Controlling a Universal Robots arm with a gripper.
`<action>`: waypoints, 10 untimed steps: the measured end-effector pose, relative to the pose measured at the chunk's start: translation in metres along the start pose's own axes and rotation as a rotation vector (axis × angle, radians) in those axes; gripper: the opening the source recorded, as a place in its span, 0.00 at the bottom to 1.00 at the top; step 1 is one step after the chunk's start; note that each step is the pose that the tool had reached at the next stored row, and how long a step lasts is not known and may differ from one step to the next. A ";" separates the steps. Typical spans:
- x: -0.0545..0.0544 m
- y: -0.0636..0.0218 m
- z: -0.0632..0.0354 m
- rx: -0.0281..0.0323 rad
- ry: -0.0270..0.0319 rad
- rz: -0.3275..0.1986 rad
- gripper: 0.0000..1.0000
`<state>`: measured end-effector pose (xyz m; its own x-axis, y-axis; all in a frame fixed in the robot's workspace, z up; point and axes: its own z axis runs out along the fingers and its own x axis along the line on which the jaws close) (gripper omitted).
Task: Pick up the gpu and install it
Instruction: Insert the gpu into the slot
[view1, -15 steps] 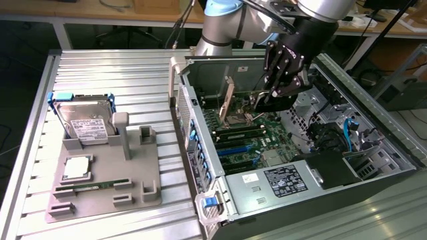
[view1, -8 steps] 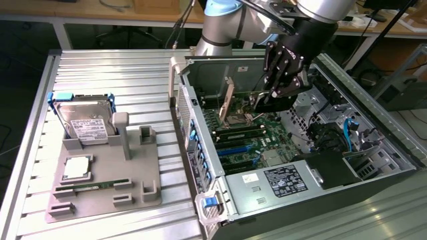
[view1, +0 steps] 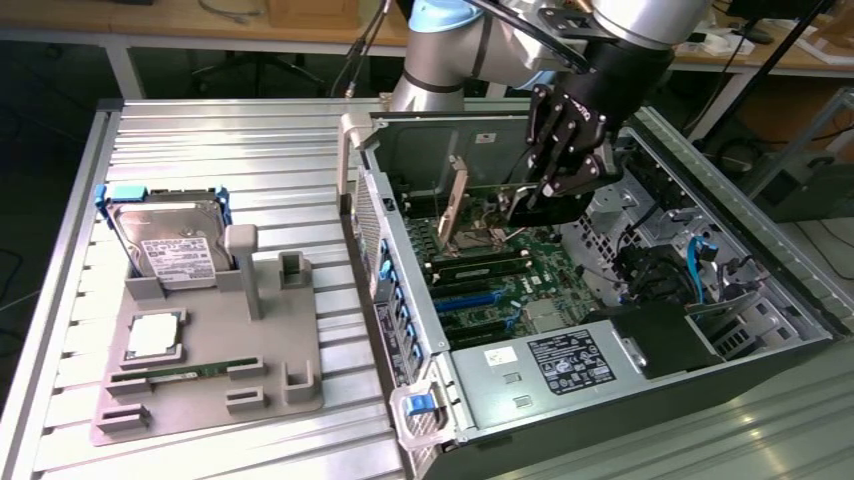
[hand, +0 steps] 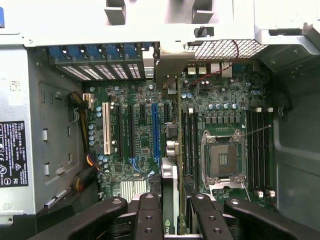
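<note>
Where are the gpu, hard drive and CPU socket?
gpu (hand: 169, 172): wrist view, card's edge facing the camera.
hard drive (view1: 171, 248): exterior view, its white label.
CPU socket (hand: 222, 160): wrist view, middle of the socket.

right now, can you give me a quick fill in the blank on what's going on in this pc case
1. The gripper is shut on the ____.
2. It holds that card on edge above the green ____ inside the open computer case.
3. The hard drive stands in the grey fixture on the exterior view's ____ side.

Missing words: gpu; motherboard; left.
</note>
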<state>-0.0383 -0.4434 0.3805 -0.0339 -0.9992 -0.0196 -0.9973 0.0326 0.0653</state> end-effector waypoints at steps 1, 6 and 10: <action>0.000 0.0000 0.0001 0.0000 0.0001 0.000 0.27; 0.000 -0.0001 0.0009 0.0000 0.0001 0.000 0.27; 0.000 -0.0001 0.0025 -0.0001 -0.0002 0.000 0.27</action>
<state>-0.0383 -0.4435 0.3779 -0.0339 -0.9992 -0.0198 -0.9973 0.0326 0.0654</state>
